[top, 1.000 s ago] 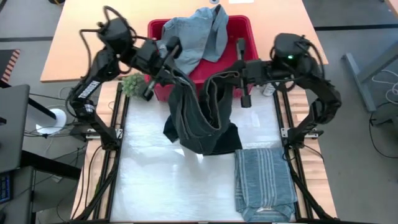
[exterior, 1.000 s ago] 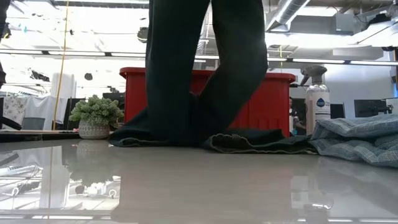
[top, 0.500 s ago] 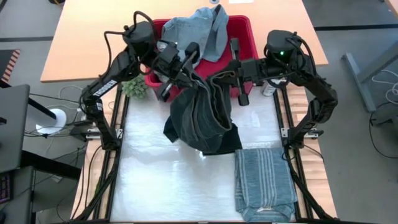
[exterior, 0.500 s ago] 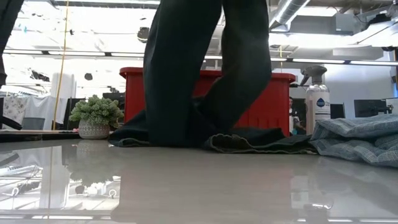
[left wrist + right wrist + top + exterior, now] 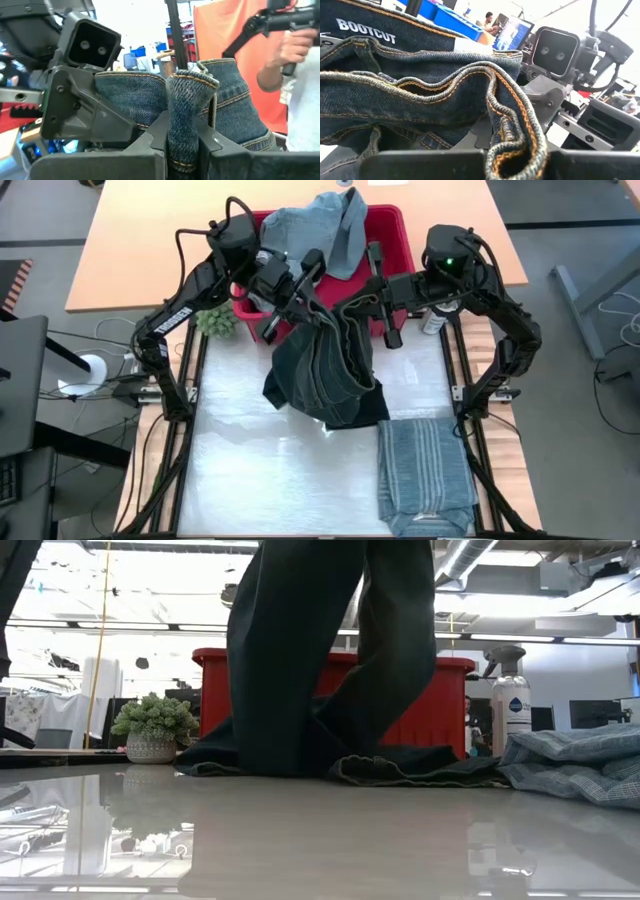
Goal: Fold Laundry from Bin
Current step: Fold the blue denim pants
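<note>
Dark navy jeans [image 5: 328,370] hang between my two grippers in front of the red bin [image 5: 395,230]. Their leg ends lie on the table [image 5: 400,768]. My left gripper [image 5: 302,292] and my right gripper [image 5: 365,298] are each shut on the waistband, close together. A light blue denim garment [image 5: 320,230] lies over the bin's rim. The blue-grey striped shirt [image 5: 425,470] lies folded at the table's near right. The small black item does not show. My left gripper pinches a bunched fold of the jeans' waistband [image 5: 184,97] between its two fingers [image 5: 156,142], several layers. The jeans hang below it, their lower ends on the table. My right gripper pinches the waistband's orange-stitched edge [image 5: 512,125] between its two fingers, coming level from the table's right. The waist sags slack between the two holds.
A small potted plant [image 5: 215,318] stands left of the bin and a spray bottle [image 5: 432,322] right of it. A person [image 5: 300,85] stands in the room beyond. The table's near left [image 5: 270,480] lies bare.
My left gripper has gone toward the table's right edge, closing on my right gripper. The jeans' waist opening has narrowed and the two legs hang closer together. The leg ends have stayed on the table.
</note>
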